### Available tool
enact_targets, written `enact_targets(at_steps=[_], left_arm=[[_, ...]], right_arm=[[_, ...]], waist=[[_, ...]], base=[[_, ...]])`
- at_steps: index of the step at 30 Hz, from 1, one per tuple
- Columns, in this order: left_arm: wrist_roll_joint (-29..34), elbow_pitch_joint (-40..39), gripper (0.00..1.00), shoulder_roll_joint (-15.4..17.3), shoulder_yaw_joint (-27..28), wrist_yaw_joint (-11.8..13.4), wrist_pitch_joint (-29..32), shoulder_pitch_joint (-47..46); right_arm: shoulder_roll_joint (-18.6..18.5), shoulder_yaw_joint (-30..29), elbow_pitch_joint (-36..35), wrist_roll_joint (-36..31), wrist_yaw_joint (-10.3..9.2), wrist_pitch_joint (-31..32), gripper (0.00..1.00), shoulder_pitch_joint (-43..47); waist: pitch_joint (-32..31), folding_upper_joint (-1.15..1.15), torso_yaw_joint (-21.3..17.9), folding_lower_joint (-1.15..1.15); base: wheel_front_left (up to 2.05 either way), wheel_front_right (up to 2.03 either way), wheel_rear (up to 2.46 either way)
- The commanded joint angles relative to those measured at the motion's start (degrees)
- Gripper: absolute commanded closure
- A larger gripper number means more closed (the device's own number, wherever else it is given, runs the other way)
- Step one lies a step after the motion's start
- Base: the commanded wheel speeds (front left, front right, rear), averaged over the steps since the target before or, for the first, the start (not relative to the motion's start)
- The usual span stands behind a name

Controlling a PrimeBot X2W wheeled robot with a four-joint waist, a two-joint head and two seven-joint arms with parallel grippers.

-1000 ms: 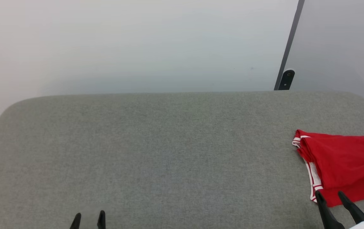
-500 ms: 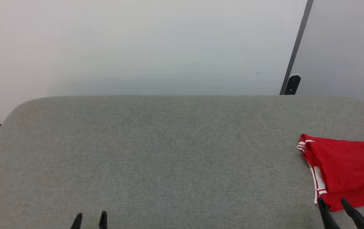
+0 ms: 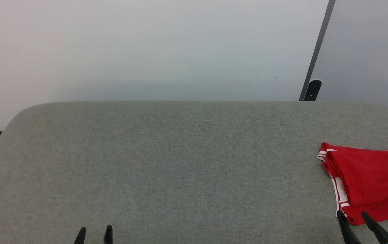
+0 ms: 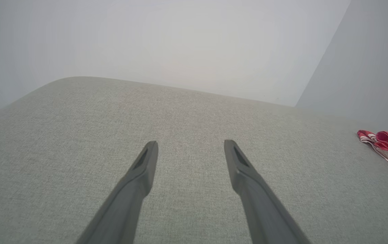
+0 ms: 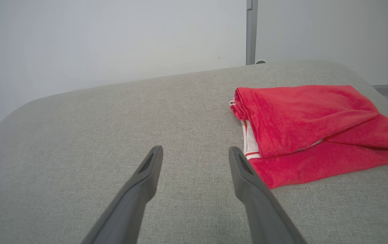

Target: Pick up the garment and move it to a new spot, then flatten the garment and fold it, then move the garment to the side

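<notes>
Here, closest in the head view, the left gripper (image 3: 94, 231) sits at the bottom left, over the grey cloth table (image 3: 180, 162). Its two dark fingers (image 3: 108, 234) are spread wide and hold nothing. At the bottom right is the right gripper (image 3: 351, 214). Its fingers are spread wide too and hold nothing. Their tips only seem to be at the near edge of the garment (image 3: 372, 179); they are well above it and do not touch it. The garment is a red shirt, folded into a flat pile, with white and red striped trim (image 3: 340, 189) showing on its left side. It lies at the right end of the table, well apart from the left gripper. Behind the table is a pale wall (image 3: 146, 51) with a dark strip (image 3: 319, 44) running up it.
</notes>
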Motion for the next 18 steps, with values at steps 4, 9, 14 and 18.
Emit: enact_targets(at_steps=[4,9,14,18], left_arm=[[-0.4,0.0,0.00,0.3,0.0,0.2,-0.2,0.0],[-0.4,0.7,1.00,0.0,-0.2,0.1,-0.2,0.0],[-2.7,2.8,1.00,-0.7,-0.2,-0.1,0.4,-0.6],[-7.7,3.6,1.00,-1.1,0.4,-0.4,1.8,-2.2]], right_arm=[[0.2,0.4,-0.4,0.1,-0.08,-0.3,0.00,0.2],[0.3,0.6,0.5,0.2,0.01,0.0,1.00,0.0],[1.1,0.6,3.0,2.3,0.01,-0.1,1.00,-0.5],[1.4,0.3,4.2,7.1,0.01,-0.4,1.00,-1.9]], waist=[[0.1,0.00,0.0,0.00],[0.2,0.00,0.0,0.00],[0.3,0.00,0.0,0.00],[0.5,0.00,-0.1,0.00]], base=[[0.00,0.00,0.00],[0.00,0.00,0.00],[0.00,0.00,0.00],[0.00,0.00,0.00]])
